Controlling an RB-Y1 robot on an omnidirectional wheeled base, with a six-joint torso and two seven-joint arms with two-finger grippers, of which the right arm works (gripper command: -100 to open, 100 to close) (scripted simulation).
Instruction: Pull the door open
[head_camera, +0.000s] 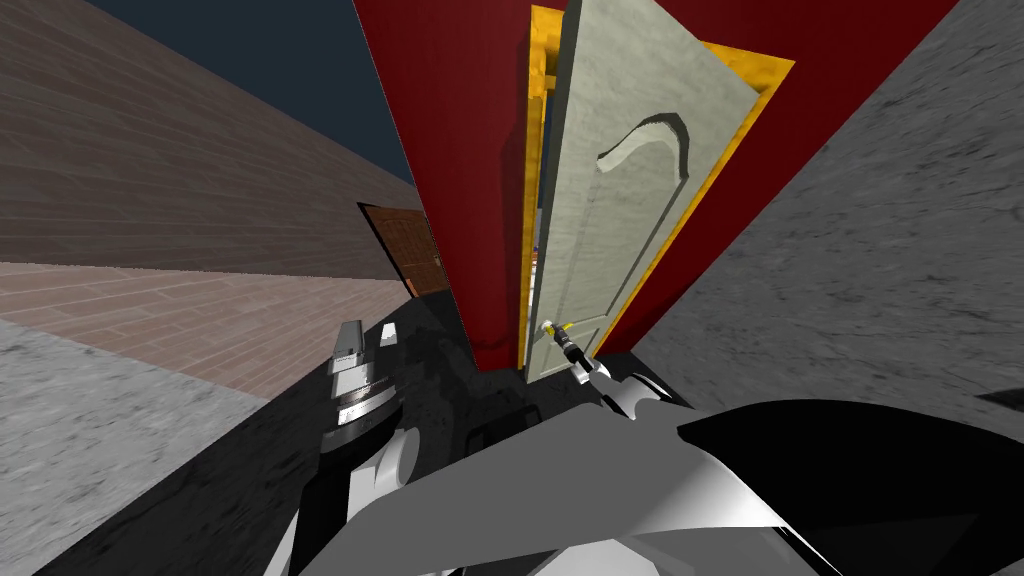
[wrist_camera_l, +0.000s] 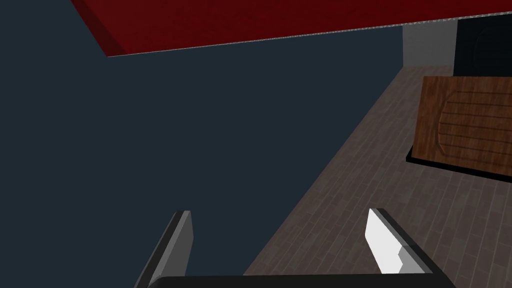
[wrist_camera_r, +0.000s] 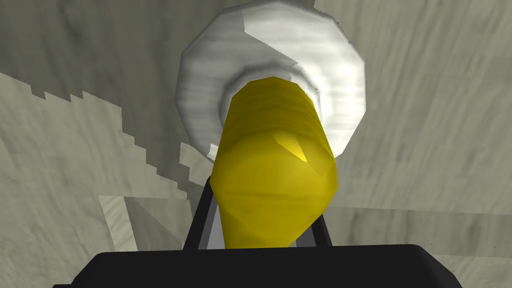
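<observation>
Pale grey door (head_camera: 640, 180) ajar in a yellow frame (head_camera: 765, 75), set in a red wall (head_camera: 450, 150) ahead and slightly right, right hand (wrist_camera_r: 260, 220) clamped on the door's yellow handle (wrist_camera_r: 272, 165) at its white rosette (wrist_camera_r: 200, 95), left hand (wrist_camera_l: 280, 245) spread wide, holding nothing, near left

No words, numbers or signs can be read here. The pale door (head_camera: 640, 230) and its yellow handle (wrist_camera_r: 275, 185) are plain. The brown door (head_camera: 410, 250) far off seems plain too.

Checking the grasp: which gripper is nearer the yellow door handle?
Right. The right gripper is shut on the yellow handle; the left gripper hangs open, well apart.
</observation>
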